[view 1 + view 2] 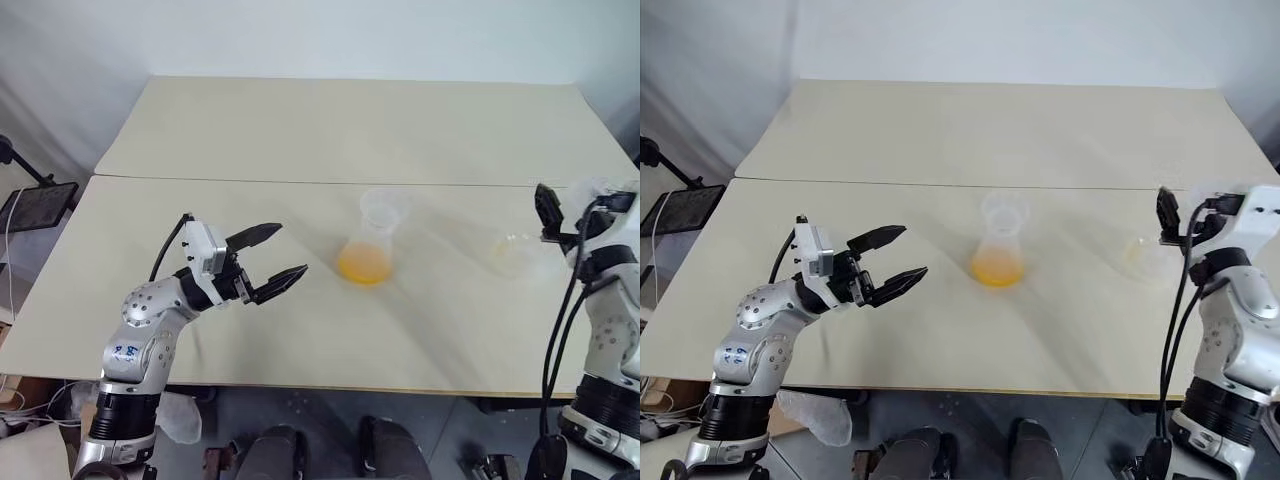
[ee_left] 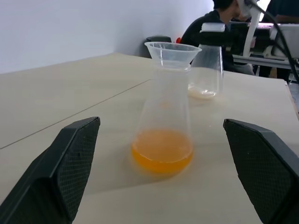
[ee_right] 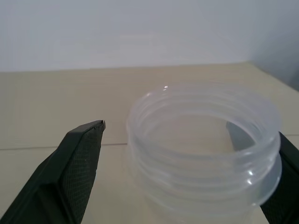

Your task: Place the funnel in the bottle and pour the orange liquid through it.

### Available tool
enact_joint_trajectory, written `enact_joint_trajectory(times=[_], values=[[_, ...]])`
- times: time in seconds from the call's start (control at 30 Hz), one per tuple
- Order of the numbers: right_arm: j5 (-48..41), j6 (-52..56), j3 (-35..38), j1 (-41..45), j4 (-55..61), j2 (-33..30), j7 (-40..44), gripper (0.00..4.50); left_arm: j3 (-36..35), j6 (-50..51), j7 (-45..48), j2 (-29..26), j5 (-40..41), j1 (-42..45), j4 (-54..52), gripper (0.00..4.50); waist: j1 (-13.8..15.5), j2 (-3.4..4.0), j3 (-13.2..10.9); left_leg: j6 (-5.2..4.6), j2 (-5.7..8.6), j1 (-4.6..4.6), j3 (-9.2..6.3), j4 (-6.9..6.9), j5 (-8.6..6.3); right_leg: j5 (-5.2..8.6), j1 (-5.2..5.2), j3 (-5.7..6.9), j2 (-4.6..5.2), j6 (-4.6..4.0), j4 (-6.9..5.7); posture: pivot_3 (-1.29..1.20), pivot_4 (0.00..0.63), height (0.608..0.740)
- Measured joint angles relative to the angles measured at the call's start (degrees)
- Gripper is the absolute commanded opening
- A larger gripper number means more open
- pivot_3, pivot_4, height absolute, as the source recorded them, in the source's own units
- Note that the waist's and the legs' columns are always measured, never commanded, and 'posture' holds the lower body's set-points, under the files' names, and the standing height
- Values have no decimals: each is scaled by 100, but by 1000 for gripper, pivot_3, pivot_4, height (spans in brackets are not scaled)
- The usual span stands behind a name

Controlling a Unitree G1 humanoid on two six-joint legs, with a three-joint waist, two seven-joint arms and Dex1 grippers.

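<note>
The bottle (image 1: 372, 240) stands upright at the table's middle with the clear funnel (image 1: 378, 207) seated in its neck. The orange liquid (image 1: 362, 265) lies in the bottle's base. My left gripper (image 1: 290, 248) hovers open to the bottle's left, pointing at it, nothing between its fingers. In the left wrist view the bottle (image 2: 163, 116) stands between the two fingertips but farther off. My right gripper (image 3: 190, 131) is open at the table's right side, its fingers (image 3: 77, 170) either side of a second clear flask's threaded neck (image 3: 205, 140).
That second flask (image 1: 515, 252) stands near the right edge of the table (image 1: 300, 140) and holds just a pale film at its bottom. A seam crosses the tabletop behind both flasks. A person (image 2: 205, 28) sits at a desk beyond the table. A black stand (image 1: 35, 205) is off the left side.
</note>
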State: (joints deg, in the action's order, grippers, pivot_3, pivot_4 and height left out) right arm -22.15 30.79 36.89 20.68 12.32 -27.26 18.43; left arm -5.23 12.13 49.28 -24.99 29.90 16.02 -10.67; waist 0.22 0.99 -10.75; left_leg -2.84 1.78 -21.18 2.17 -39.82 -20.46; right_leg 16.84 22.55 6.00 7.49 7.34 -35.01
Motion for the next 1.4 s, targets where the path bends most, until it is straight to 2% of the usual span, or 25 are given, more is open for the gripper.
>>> enact_joint_trajectory(times=[0.17, 0.67, 1.1, 1.4], values=[[-415, 67, 375, -401, 196, -373, 105, 4490, 25, 0, 93, -1, 0, 74, 33, 4500, 21, 0, 0, 0, -1, 2, 2, 0, 0, 0, -2, -1, -1, 0, 3, 0, 150, 740], [-855, -335, 671, -1025, 168, -516, 140, 4490, 73, 40, 222, -50, 0, 142, 191, 4500, 91, 0, 0, -3, 1, 2, 6, -2, 1, 0, -4, -3, 1, 0, 5, 0, 150, 740], [-1479, -612, 835, -945, 395, -1020, 470, 4490, 73, 41, 348, -52, 1, 307, 378, 4500, 113, 0, 0, -4, 0, 2, 5, -5, 2, 0, -6, -3, 1, 0, 6, 0, 150, 740], [-1624, -684, 703, -621, 155, -1077, 489, 4490, 47, 101, 411, -119, 35, 304, 429, 4500, 111, 0, 0, -5, 2, 1, 3, -4, 3, 0, -6, -2, 4, 0, 7, 0, 150, 740]])
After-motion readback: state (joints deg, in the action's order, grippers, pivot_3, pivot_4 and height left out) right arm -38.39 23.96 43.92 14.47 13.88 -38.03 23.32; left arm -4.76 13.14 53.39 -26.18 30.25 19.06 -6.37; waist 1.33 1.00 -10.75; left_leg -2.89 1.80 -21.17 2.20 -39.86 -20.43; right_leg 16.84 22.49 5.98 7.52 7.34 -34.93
